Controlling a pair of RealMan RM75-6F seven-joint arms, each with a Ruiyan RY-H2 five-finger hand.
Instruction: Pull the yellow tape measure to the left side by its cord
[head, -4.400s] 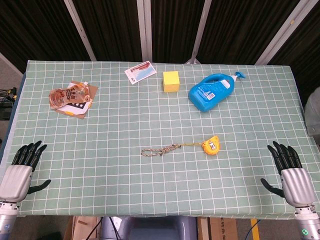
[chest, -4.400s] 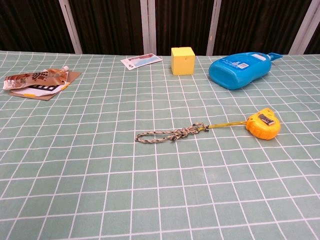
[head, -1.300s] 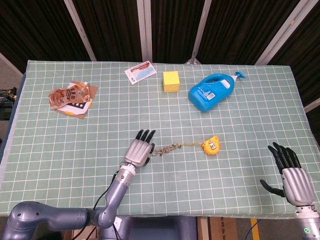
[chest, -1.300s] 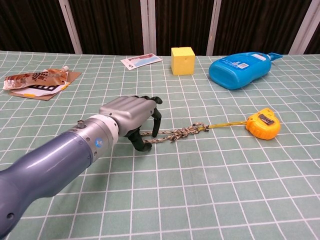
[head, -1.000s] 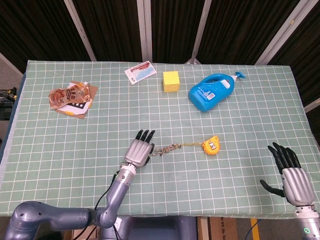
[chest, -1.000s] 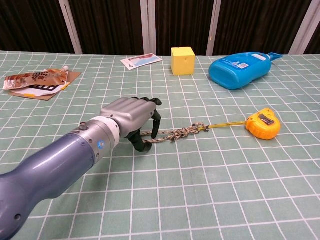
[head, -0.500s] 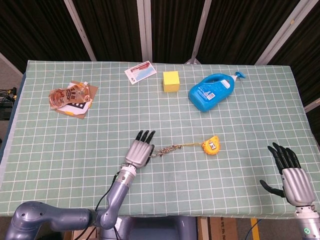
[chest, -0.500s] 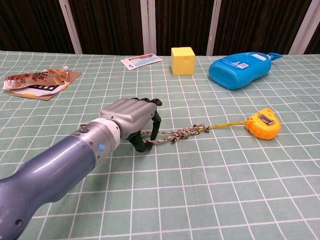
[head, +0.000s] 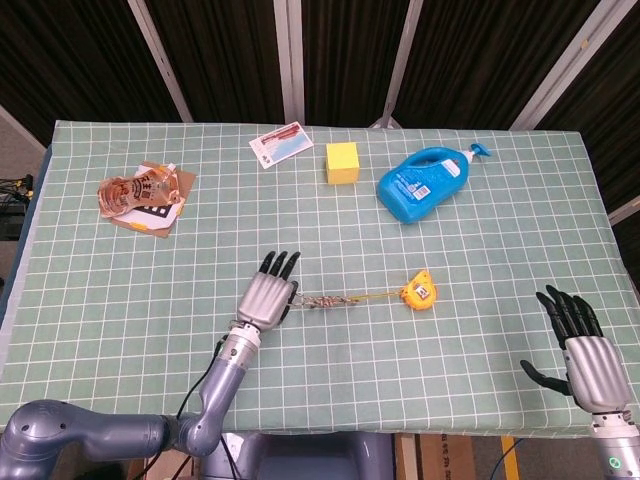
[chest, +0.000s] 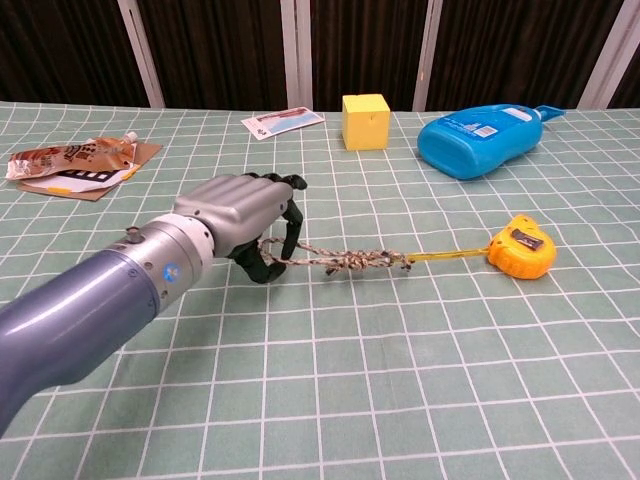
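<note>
The yellow tape measure (head: 418, 291) (chest: 521, 246) lies right of the table's middle. A thin yellow line runs left from it to a braided cord (head: 333, 300) (chest: 345, 261), now pulled nearly straight. My left hand (head: 267, 293) (chest: 235, 219) holds the cord's left end, its thumb and index finger pinching the loop, which still shows between them. My right hand (head: 583, 353) hovers at the table's near right corner, fingers spread and holding nothing; the chest view does not show it.
A blue detergent bottle (head: 425, 181) (chest: 485, 136) and a yellow cube (head: 342, 162) (chest: 365, 121) stand at the back. A small card (head: 281, 143) lies beside them. A crumpled pouch on cardboard (head: 142, 193) (chest: 75, 160) sits at the far left.
My left hand has drawn the cord leftward, straightening it. The tape measure has turned and slid slightly left. The right hand has stayed still.
</note>
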